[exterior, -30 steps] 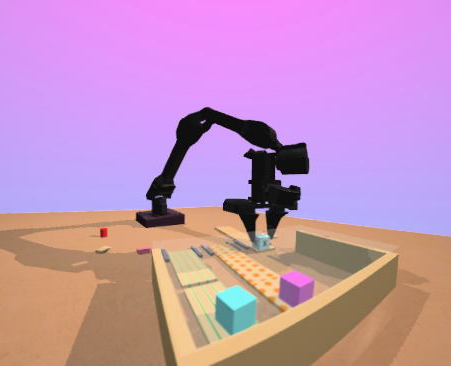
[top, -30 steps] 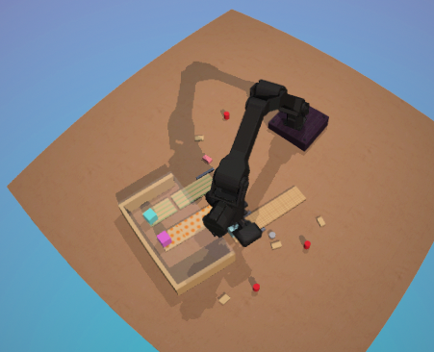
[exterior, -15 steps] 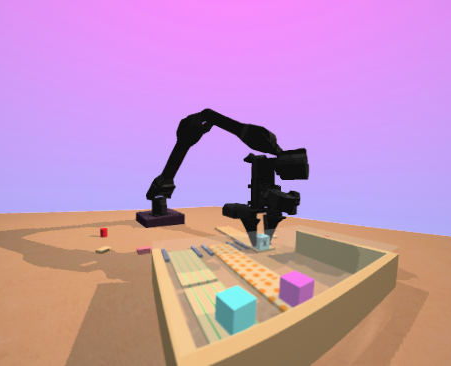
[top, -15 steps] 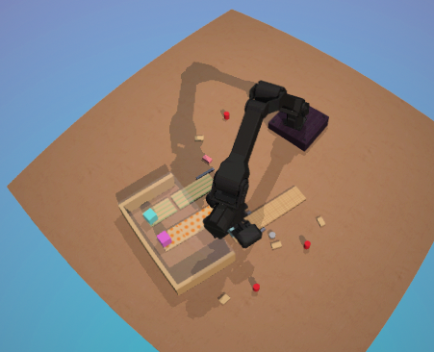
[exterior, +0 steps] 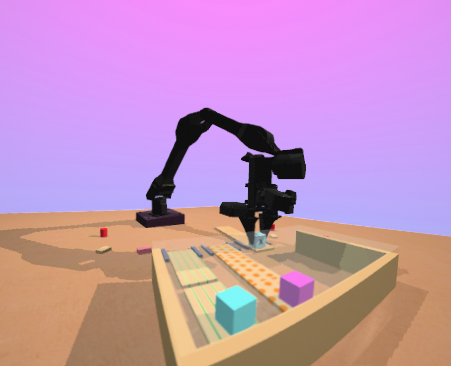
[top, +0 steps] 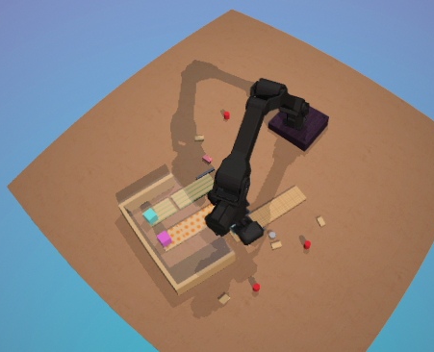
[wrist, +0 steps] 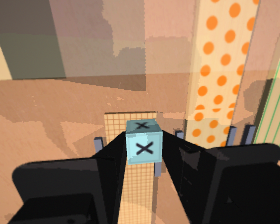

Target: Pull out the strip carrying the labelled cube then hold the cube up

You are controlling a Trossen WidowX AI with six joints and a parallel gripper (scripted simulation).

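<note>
My gripper is shut on the labelled cube, pale blue with a dark X, at the tray-side end of the gridded strip. The gridded strip lies outside the tray in one piece. Whether the cube touches it is unclear. The orange-dotted strip carries a magenta cube; a thin line crosses it in the wrist view. The green-striped strip has a gap and carries a plain cyan cube.
A wooden-walled tray with a transparent cover holds the dotted and striped strips. Low grey-blue rails flank the strips at its open side. Red cylinders, small tan blocks and a pink block lie around.
</note>
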